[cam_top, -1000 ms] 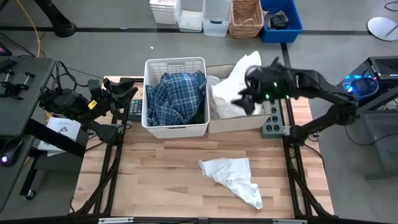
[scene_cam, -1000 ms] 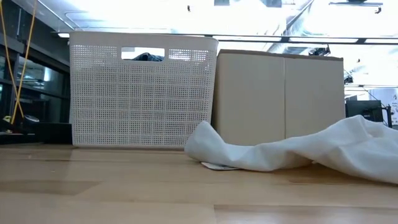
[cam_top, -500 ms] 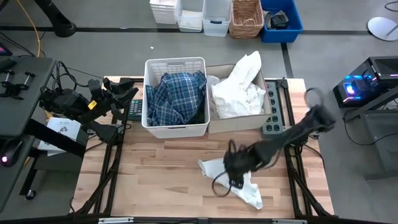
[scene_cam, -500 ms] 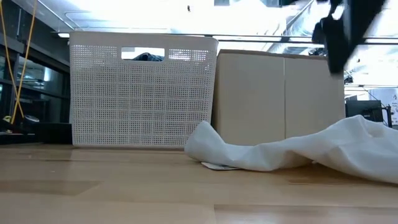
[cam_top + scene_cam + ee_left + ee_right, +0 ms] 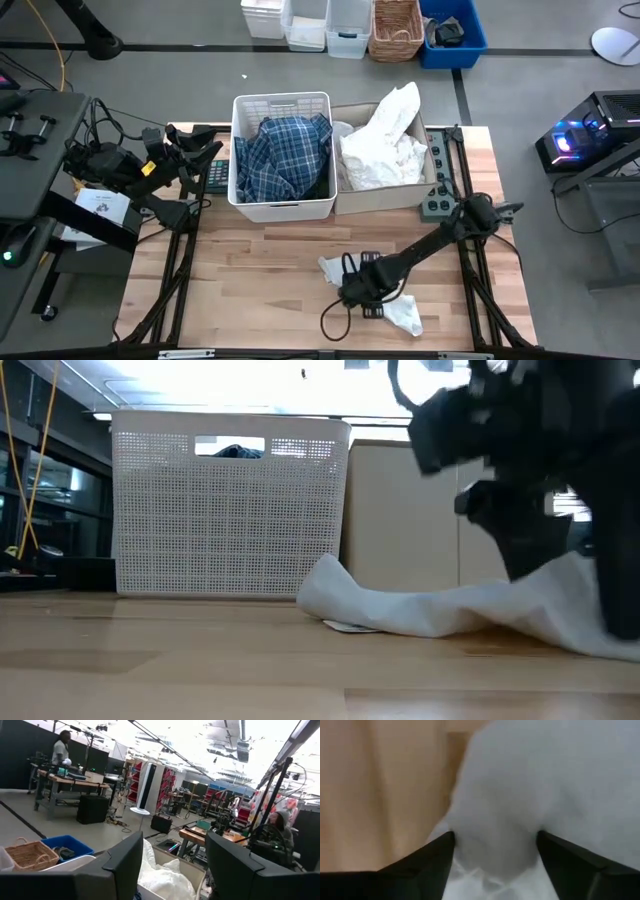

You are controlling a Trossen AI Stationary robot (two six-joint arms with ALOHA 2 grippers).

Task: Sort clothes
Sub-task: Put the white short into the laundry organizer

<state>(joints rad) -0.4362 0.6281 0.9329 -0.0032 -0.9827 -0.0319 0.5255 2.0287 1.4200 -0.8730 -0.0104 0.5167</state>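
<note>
A white garment [image 5: 405, 318] lies crumpled on the table's near middle; it also shows in the low view [image 5: 400, 610]. My right gripper [image 5: 362, 285] is down on it, open, with a hump of the cloth [image 5: 520, 780] between its fingers. The blue-and-white plaid shirt [image 5: 280, 155] lies in the white basket [image 5: 282, 102]. Other white pieces [image 5: 385, 145] are heaped in the beige box [image 5: 375, 200], one hanging over its far rim. No dark green or dark grey garment lies loose on the table. My left gripper [image 5: 195, 160] waits open at the table's left edge. My right gripper comes at the white garment from above, pointing down, near its middle. Its two open fingers [image 5: 427, 865] stand in the cloth with a raised hump [image 5: 495, 835] between them. The garment lies slack on the table.
The basket and the box stand side by side at the table's far middle. A grey power strip [image 5: 437, 190] lies at the far right. Bare wood lies left of the garment [image 5: 240, 280]. Bins and a wicker basket [image 5: 395, 30] stand on the floor beyond the far edge.
My right gripper has swung from above the beige box toward the table's near edge and come down onto the white garment on the table. The garment lies where it was, its middle now under the gripper.
</note>
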